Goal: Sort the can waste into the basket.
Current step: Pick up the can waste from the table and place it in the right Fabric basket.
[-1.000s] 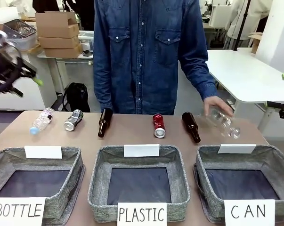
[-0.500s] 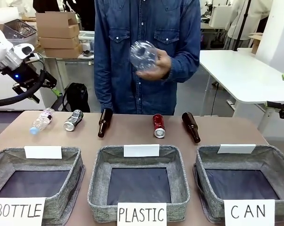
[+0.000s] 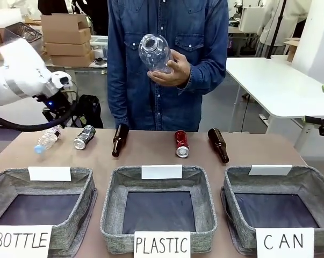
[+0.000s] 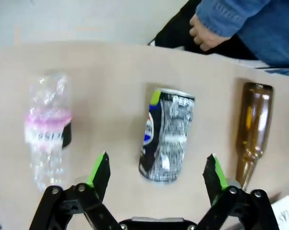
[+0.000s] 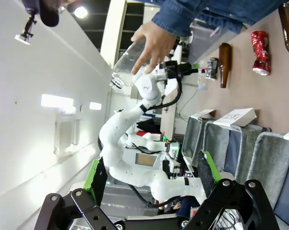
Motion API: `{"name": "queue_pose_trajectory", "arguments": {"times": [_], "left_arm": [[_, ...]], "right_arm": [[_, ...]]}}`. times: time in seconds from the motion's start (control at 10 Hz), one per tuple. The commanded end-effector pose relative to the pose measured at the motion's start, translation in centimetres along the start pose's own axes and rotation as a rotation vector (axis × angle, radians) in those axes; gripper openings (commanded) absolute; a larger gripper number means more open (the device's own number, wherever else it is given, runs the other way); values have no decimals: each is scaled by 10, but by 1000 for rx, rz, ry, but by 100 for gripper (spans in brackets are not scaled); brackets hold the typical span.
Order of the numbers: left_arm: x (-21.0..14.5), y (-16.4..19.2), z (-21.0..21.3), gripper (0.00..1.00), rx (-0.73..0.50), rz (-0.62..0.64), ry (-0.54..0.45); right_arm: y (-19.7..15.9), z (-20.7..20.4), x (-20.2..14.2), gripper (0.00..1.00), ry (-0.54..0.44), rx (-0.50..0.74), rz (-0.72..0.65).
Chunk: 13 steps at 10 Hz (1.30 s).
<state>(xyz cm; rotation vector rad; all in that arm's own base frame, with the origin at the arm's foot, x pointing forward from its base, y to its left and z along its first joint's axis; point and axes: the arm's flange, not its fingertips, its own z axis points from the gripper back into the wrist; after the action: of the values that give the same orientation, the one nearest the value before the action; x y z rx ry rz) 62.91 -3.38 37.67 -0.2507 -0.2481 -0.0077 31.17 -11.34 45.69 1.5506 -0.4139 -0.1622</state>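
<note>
"Dark can [image 4: 167, 136]: where is it against the left gripper [image 4: 157, 163]?"

"Lying on the table [image 3: 151, 156], seen right between the spread fingers, which grip nothing. A clear bottle [image 4: 48, 127] lies to its left and a brown bottle [image 4: 252, 129] to its right, both apart from it."

"And the red can [image 3: 181, 143]?"

"Farther right, between that brown bottle and a second brown bottle [image 3: 218, 145]. The CAN basket [image 3: 312, 177] sits at the far right. The right gripper [image 5: 151, 167] is spread wide, empty."
</note>
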Motion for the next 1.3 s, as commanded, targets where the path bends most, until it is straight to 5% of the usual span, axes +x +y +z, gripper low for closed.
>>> {"name": "queue_pose_trajectory", "arguments": {"times": [0.0,0.3,0.7,0.8,0.9,1.0,1.2], "left_arm": [[26,-3,-9,100,30,-39,47],[30,-22,-52,100,37,-134,166],[26,-22,-68,100,101,-100,195],[23,-22,-70,44,112,-104,202],[21,-23,-73,41,141,-109,214],[20,-24,-74,0,142,-119,219],[21,-25,-74,0,144,-127,212]], "right_arm": [[0,1,1,100,11,0,28],[0,1,1,100,11,0,28],[0,1,1,100,11,0,28],[0,1,1,100,11,0,28],[0,1,1,100,11,0,28],[0,1,1,100,11,0,28],[0,1,1,100,11,0,28]]}}
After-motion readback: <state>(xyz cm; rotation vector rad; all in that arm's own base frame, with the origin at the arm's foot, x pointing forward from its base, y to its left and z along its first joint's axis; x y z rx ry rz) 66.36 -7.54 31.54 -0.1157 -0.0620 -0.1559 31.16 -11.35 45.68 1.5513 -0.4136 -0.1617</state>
